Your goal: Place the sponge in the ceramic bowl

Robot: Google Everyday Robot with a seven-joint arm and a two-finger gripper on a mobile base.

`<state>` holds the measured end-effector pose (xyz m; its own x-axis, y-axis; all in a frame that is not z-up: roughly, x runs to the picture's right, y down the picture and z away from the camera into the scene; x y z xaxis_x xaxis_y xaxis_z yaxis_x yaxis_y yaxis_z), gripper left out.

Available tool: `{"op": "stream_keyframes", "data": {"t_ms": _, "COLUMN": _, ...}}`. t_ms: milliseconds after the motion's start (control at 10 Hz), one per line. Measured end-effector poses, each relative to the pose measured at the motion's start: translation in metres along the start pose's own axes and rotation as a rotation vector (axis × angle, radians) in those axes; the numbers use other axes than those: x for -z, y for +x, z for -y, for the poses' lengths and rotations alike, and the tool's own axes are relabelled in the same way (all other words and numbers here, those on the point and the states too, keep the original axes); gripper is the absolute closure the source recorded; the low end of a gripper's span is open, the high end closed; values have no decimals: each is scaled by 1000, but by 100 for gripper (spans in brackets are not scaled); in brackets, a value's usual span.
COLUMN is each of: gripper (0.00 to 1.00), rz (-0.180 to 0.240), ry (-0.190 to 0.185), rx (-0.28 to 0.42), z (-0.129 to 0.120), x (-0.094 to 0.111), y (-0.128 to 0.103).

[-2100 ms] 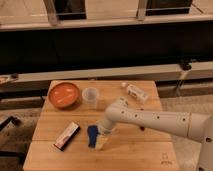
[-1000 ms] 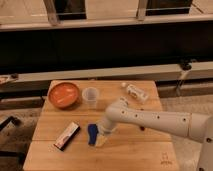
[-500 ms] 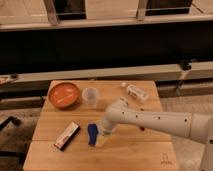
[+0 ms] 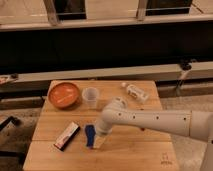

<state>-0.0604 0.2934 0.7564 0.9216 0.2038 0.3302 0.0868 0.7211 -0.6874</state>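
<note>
On the pale wooden-plank tabletop (image 4: 135, 150), the ceramic bowl (image 4: 63, 95) sits at upper left, round, shallow, orange-red and glossy. Below it a flat black-and-white bar (image 4: 67, 135) with a red stripe lies at a slant. A small clear plastic cup (image 4: 90, 97) stands upright just right of the bowl. The sponge (image 4: 90, 135) is at lower centre, well apart from the bowl: a small, soft, dark-blue piece right against the gripper (image 4: 99, 141). The gripper's fingers are pressed together, tip down at the tabletop — whether they pinch the sponge cannot be told. The smooth white arm (image 4: 150, 121) reaches in level from the right edge and bends down at a rounded joint. A clear bottle (image 4: 136, 92) lies on its side at upper right.
</note>
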Motion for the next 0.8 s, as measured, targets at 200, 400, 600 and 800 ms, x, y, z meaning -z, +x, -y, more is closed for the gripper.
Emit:
{"op": "stream_keyframes", "data": {"t_ms": 200, "gripper": 100, "rz": -25, "ry": 5, "rx": 4, "z": 1, "x": -1, "y": -11}}
{"op": "stream_keyframes", "data": {"t_ms": 400, "gripper": 100, "rz": -44, "ry": 13, "rx": 5, "z": 2, "x": 0, "y": -20}}
{"op": "stream_keyframes", "data": {"t_ms": 600, "gripper": 100, "rz": -60, "ry": 30, "rx": 7, "z": 5, "x": 7, "y": -30}}
{"op": "stream_keyframes", "data": {"t_ms": 800, "gripper": 100, "rz": -71, "ry": 56, "rx": 17, "z": 7, "x": 18, "y": -46}}
